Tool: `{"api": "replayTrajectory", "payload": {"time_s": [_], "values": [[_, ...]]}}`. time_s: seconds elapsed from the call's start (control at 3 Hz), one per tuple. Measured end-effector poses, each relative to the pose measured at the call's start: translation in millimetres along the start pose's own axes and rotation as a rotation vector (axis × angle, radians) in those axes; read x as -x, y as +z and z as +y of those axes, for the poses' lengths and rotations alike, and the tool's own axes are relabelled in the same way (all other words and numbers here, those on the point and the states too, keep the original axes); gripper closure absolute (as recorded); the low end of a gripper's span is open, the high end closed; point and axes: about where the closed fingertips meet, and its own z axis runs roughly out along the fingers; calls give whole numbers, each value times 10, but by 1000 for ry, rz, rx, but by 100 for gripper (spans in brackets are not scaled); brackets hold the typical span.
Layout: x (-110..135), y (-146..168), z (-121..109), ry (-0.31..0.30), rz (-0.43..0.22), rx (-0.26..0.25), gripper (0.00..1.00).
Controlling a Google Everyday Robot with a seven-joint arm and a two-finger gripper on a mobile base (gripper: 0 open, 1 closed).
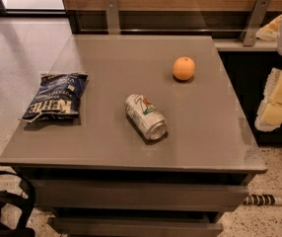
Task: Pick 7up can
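Camera view looks down on a flat grey square-topped table [106,147] with drawers below its front edge. The 7up can [146,116], a small silver-white aluminium drink can with a green band and a red-green "7" logo, lies on its side near the middle of the tabletop, its shiny metal end turned toward the front edge and slightly to the right of the view. Beyond the can and a little to its right sits a round orange fruit [184,68], apart from it. Well to the left of the can lies a dark blue crinkled chip bag [55,97], flat on the tabletop near the left edge. Far to the right of the can, past the table's right edge and above the floor, hangs the pale yellow and white gripper [279,100], partly cut off by the frame; it touches neither the can nor anything else visible, and how far it is open I cannot tell.
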Motion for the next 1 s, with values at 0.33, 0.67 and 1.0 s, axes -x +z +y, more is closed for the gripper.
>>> {"api": "replayTrajectory", "payload": {"time_s": [0.33, 0.67, 1.0], "values": [[0, -1, 0, 0, 0, 0, 0], [44, 25, -107, 26, -9, 2, 0], [248, 182, -315, 104, -66, 54, 0]]}}
